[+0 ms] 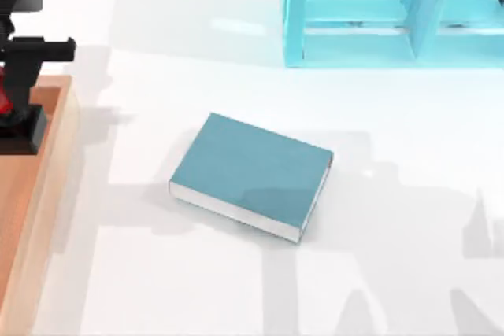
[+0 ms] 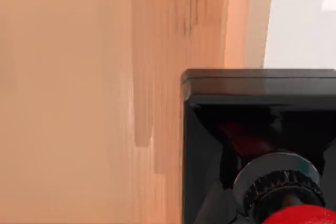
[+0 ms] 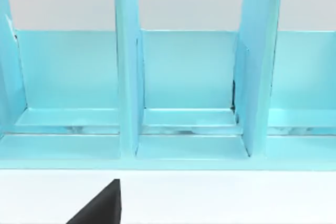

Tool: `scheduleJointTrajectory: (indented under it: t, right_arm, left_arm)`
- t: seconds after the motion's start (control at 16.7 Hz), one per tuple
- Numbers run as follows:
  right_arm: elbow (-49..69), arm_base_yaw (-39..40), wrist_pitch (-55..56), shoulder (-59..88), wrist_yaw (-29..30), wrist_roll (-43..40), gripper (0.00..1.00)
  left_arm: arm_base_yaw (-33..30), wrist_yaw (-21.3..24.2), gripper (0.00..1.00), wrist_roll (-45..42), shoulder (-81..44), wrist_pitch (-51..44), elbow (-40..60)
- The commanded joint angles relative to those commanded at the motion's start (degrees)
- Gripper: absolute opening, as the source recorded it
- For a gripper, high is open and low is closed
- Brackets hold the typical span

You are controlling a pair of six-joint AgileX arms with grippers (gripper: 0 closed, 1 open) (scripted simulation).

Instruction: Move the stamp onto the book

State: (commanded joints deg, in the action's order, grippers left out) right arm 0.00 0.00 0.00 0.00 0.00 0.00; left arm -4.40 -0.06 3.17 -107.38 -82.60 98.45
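Note:
The stamp (image 1: 22, 125) is held in the air over a wooden board (image 1: 49, 155) at the table's far left, black square base down and red knob up. My left gripper (image 1: 17, 68) holds it by the knob. The left wrist view looks down along the stamp (image 2: 252, 93) from close by, with the red knob nearest and the base in the air above the wood (image 2: 79, 103). The teal-blue book (image 1: 250, 175) lies flat mid-table, well to the right of the stamp, with nothing on its cover. A black corner of my right gripper (image 3: 105, 205) faces the shelf.
A light-blue shelf unit (image 1: 354, 29) with upright dividers (image 3: 128, 77) stands at the back right. White tabletop lies between the wooden board and the book. Arm shadows fall on the front right of the table.

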Motion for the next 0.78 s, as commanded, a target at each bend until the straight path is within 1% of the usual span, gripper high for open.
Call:
scheduleJointTrajectory:
  t: [0.12, 0.24, 0.6, 0.78]
  right_arm:
    - [0.0, 0.0, 0.0, 0.0, 0.0, 0.0, 1.0]
    - [0.0, 0.0, 0.0, 0.0, 0.0, 0.0, 1.0]
    - [0.0, 0.0, 0.0, 0.0, 0.0, 0.0, 1.0]
    - [0.0, 0.0, 0.0, 0.0, 0.0, 0.0, 1.0]
  left_arm:
    - [-3.8, 0.0, 0.0, 3.5, 1.2, -4.2, 3.9]
    - [-5.5, -0.1, 0.0, 5.2, 1.8, -6.0, 5.6]
    - [-6.0, 0.0, 0.0, 6.0, 0.8, -5.8, 6.2]
    - [-10.3, 0.1, 0.0, 11.3, -4.1, -4.9, 9.9]
